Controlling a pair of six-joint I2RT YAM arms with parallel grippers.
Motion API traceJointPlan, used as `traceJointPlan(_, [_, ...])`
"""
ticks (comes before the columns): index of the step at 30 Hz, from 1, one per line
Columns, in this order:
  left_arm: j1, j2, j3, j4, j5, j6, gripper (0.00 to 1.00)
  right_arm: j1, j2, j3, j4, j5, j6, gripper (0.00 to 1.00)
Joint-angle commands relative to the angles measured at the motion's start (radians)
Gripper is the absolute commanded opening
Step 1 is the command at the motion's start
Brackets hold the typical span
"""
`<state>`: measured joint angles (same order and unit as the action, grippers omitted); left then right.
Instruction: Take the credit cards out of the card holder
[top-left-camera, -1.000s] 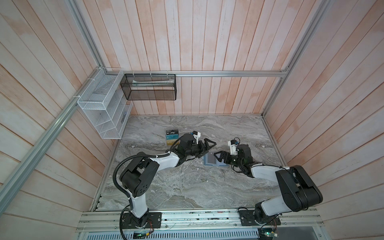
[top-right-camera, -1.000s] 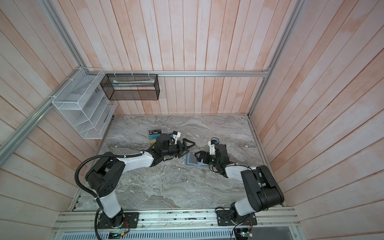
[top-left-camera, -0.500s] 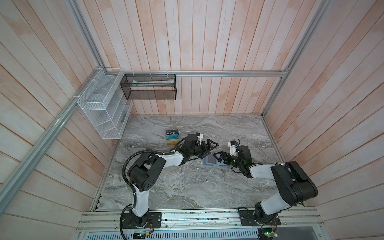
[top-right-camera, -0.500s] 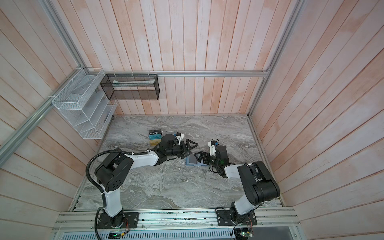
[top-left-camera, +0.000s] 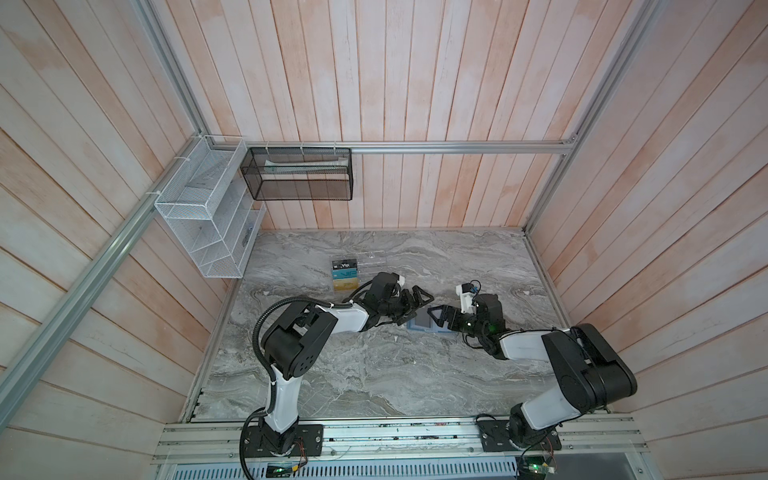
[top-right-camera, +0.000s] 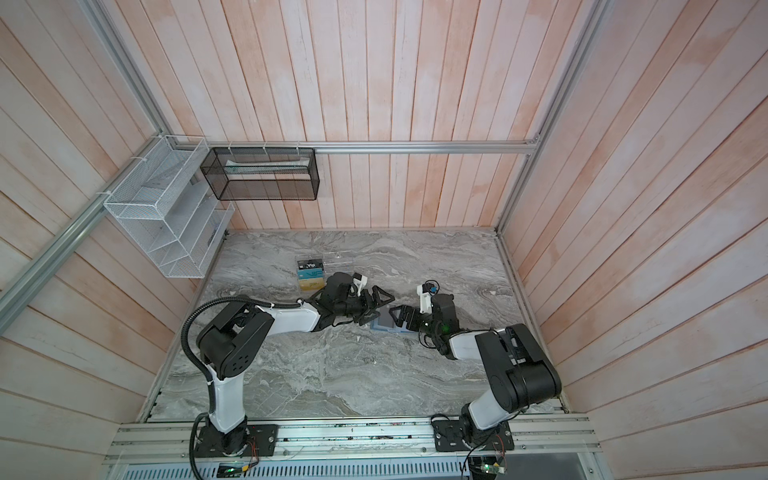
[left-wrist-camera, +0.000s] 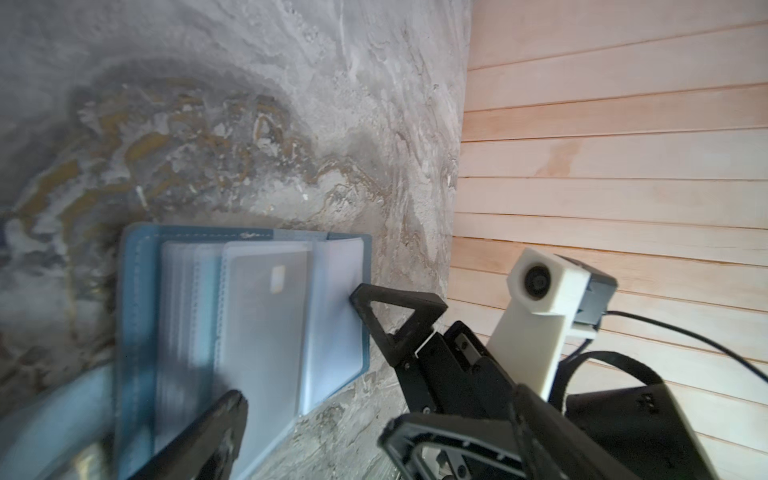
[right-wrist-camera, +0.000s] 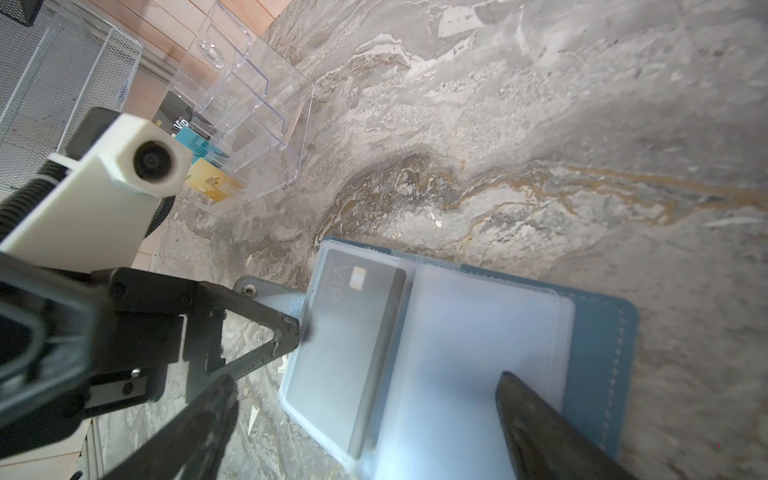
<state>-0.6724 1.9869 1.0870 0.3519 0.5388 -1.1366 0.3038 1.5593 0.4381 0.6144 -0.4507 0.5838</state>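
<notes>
Top views, left to right. Rack (top-left-camera: 370, 264) is seen far left on the table (top-left-camera: 374, 374), with black card (top-left-camera: 348, 264), teal card (top-left-camera: 348, 274) and gold card (top-left-camera: 345, 285) at it, so teal and gold are judged already out.

Left gripper (top-left-camera: 415, 307) has been lowered at the holder (top-left-camera: 426, 327) over the last second, the elbow swung forward. Its jaws are spread wide and nothing is gripped. In the right wrist view a left fingertip (right-wrist-camera: 286, 330) is set against the edge of the sleeve (right-wrist-camera: 345, 374), over the tab (right-wrist-camera: 266, 296).

Right gripper (top-left-camera: 440, 321) has not been shifted. It is also wide open and empty, with one finger (right-wrist-camera: 540, 415) laid on or just over the right-hand sleeves; contact cannot be told.

As judged, the holder is being steadied from the right and the last pull is being set up from the left. No card is pinched yet.

Holder is laid open flat mid-table between the grippers, long axis across the table left to right, spine crosswise to that. Dark card (right-wrist-camera: 353, 340), lettered VIP, is kept in the top left-hand sleeve. Its long axis is along the spine, chip end judged toward the back wall. The sleeve's mouth cannot be made out.
</notes>
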Motion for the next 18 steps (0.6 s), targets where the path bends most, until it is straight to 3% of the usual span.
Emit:
traceJointPlan(1, [0.007,0.019,0.022,-0.055,-0.023,0.055,1.0,-0.007,-0.004,-0.022,-0.055,-0.003,-0.002,0.98])
traceJointPlan(18, [0.004,0.048,0.041,-0.078,0.001,0.085,1.0,-0.007,-0.006,-0.022,-0.048,-0.011,-0.002,0.98])
